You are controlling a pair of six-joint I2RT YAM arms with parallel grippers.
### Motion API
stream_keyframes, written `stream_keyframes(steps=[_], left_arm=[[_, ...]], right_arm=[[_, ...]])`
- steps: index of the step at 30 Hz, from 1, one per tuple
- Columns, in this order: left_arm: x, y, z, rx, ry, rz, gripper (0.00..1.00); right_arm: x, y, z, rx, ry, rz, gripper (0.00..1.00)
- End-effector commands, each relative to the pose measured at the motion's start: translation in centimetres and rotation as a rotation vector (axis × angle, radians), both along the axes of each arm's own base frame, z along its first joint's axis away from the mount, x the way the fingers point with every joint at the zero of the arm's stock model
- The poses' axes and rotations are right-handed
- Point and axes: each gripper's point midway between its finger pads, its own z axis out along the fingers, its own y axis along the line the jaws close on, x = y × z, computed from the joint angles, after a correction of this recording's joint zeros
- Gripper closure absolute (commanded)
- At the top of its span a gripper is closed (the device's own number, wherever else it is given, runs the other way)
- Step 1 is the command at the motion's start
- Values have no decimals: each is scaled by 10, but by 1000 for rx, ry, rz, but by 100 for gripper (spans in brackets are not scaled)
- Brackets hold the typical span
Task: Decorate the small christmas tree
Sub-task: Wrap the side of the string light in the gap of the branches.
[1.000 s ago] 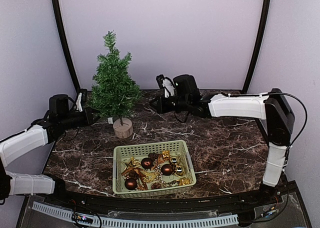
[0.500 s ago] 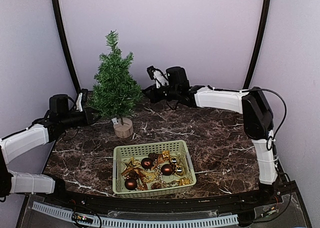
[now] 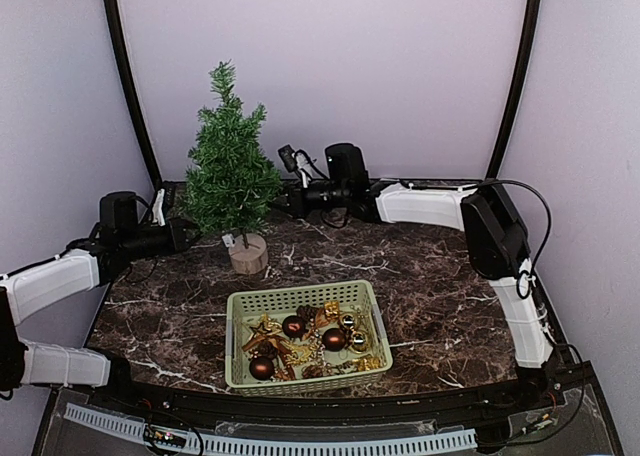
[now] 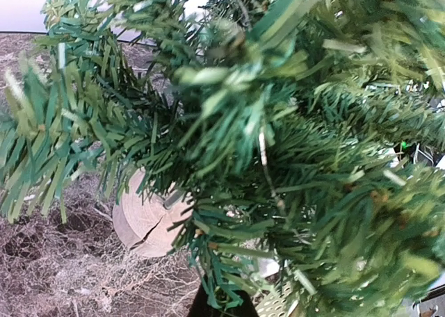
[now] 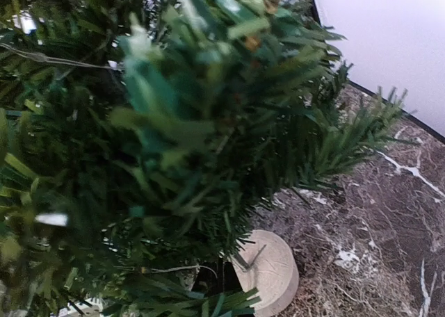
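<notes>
The small christmas tree [image 3: 232, 166] stands upright at the back left on its round wooden base [image 3: 247, 256]. My left gripper [image 3: 185, 234] reaches into its lower left branches. My right gripper [image 3: 283, 198] reaches into its right side at mid height. Both wrist views are filled with green branches [image 4: 278, 157] [image 5: 174, 143], with the base below [image 4: 142, 223] [image 5: 271, 272]. The needles hide both pairs of jaws. A thin pale string [image 5: 174, 268] hangs among the branches in the right wrist view.
A pale green plastic basket [image 3: 236, 321] sits at the front centre, holding several dark red and gold baubles and gold ornaments [image 3: 310, 341]. The marble table ends at a black rim, with the tent walls close behind the tree.
My right arm has swung left from the back centre until its gripper is in the tree's right side. The left arm and the tree have stayed put.
</notes>
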Motion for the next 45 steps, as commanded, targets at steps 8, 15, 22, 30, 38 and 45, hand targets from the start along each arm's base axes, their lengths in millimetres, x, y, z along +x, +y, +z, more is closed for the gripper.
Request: stream_keyframes(steps=[8, 15, 22, 30, 38, 45], left_arm=[[-4, 6, -6, 2, -9, 21, 100], [-7, 9, 0, -1, -16, 36, 89], [-13, 31, 7, 50, -9, 149, 50], [-37, 81, 21, 113, -31, 428, 24], [-59, 69, 28, 56, 65, 369, 17], [-78, 34, -14, 39, 262, 176, 24]], right_arm=[[-9, -2, 10, 140, 52, 14, 100], [0, -39, 17, 150, 51, -84, 69], [1, -78, 11, 120, 55, -204, 41], [-2, -140, 29, 79, 33, -430, 9], [-20, -212, 35, -185, 186, -711, 9], [-83, -235, 6, -339, 427, -745, 13]])
